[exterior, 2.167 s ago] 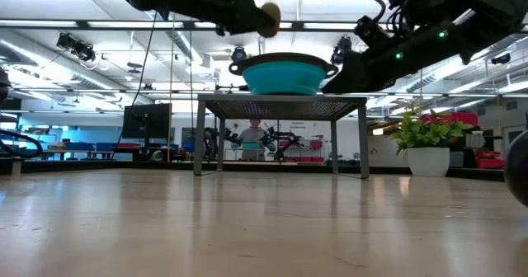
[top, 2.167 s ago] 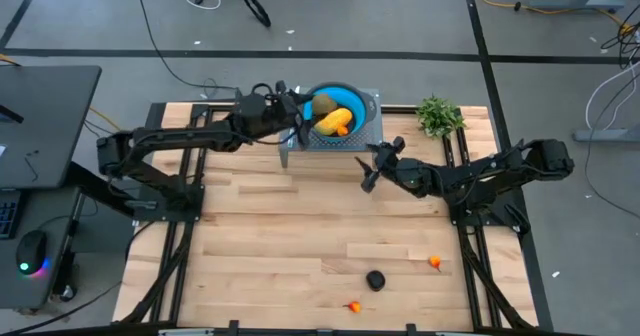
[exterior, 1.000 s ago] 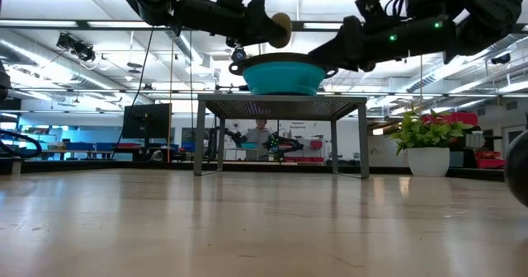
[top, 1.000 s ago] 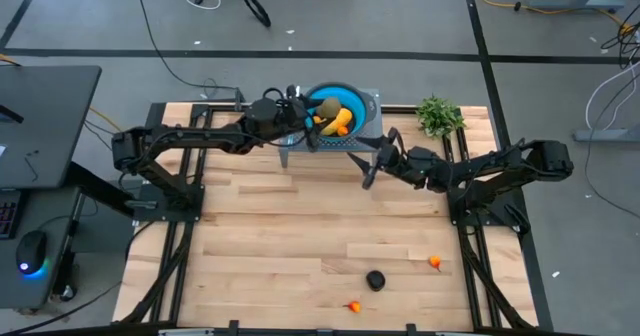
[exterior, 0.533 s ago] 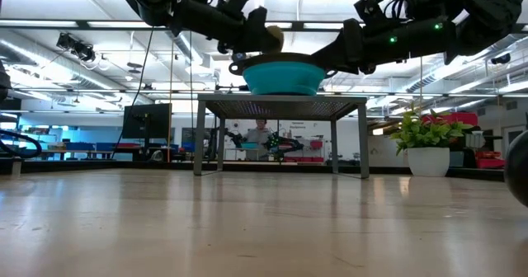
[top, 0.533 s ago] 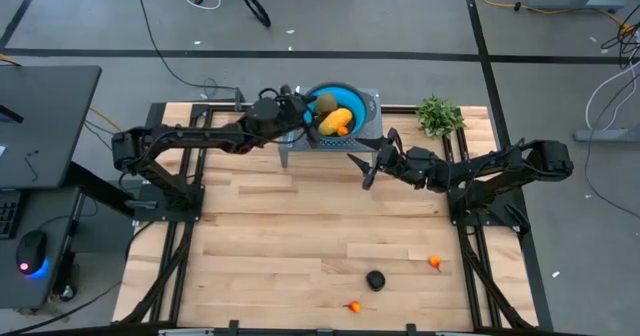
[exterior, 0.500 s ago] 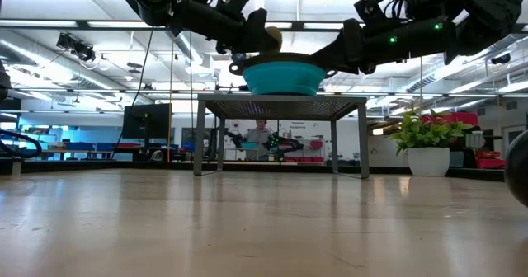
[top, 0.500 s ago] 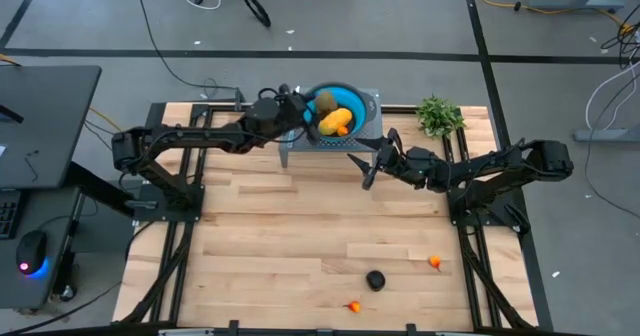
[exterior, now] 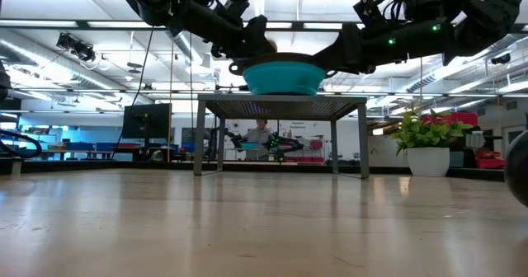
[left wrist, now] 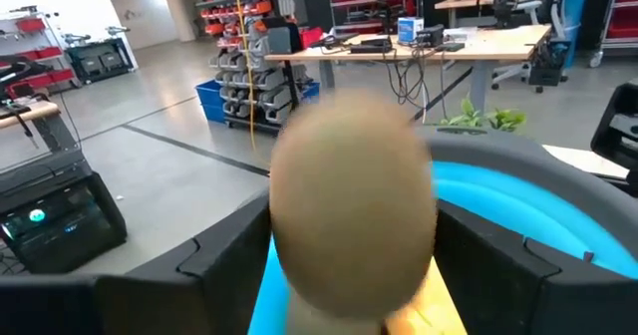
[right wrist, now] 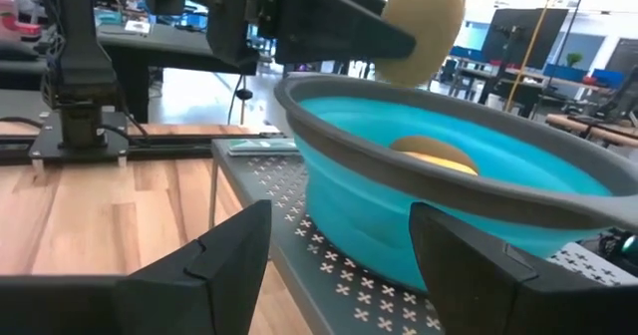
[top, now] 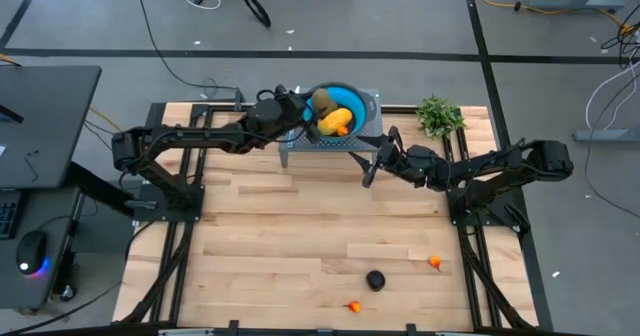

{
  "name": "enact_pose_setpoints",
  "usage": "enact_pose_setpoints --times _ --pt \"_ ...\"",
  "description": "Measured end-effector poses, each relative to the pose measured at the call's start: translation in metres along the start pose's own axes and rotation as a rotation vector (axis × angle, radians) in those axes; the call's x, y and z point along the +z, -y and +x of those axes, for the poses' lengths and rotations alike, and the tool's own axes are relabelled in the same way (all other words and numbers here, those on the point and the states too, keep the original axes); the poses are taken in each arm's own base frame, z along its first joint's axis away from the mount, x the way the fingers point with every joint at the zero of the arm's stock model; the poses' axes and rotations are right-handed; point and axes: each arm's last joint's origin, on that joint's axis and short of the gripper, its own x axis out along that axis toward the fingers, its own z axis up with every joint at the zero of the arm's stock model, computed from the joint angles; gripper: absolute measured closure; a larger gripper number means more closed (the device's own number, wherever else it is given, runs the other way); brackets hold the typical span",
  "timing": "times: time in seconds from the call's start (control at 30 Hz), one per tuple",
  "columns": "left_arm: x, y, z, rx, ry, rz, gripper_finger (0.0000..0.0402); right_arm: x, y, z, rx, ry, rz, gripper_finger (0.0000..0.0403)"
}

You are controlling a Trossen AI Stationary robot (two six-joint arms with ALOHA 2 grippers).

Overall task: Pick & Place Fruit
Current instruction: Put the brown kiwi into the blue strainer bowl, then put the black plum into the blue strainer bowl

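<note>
Since a second ago our left tool [top: 300, 109] has sunk to the blue bowl's [top: 362, 101] rim, its fingers loosening around the olive-green fruit [top: 322, 102] — we are mid-release. Next: retreat, fetch the black fruit [top: 375, 279]. Right tool [top: 375, 164] waits, fingers apart.

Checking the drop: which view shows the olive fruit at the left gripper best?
Right wrist: olive fruit shows side-on above the bowl rim. Left wrist: blurred, close-up. High: small, over the bowl. Low: mostly hidden behind the left gripper.
</note>
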Motion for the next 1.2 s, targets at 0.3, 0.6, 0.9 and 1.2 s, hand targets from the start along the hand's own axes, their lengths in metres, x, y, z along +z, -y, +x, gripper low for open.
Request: enact_pose_setpoints --times 0.3,0.6,0.9,1.2 --pt "-0.002 0.0 0.0 -0.003 -0.017 -0.004 0.0066 0.0 0.0 0.0 0.0 0.001 0.0 0.0153" --pt "-0.001 0.0 0.0 -0.003 -0.015 -0.012 0.0061 0.001 0.0 0.0 -0.001 0.007 0.003 0.0153" --pt "-0.001 0.003 -0.001 -0.057 -0.016 -0.129 0.0061 0.006 0.007 -0.001 -0.192 0.04 0.053 0.0153" --pt "0.007 0.02 -0.007 -0.273 0.052 -0.152 0.0061 0.009 -0.006 -0.001 0.236 0.103 0.11 0.0153"
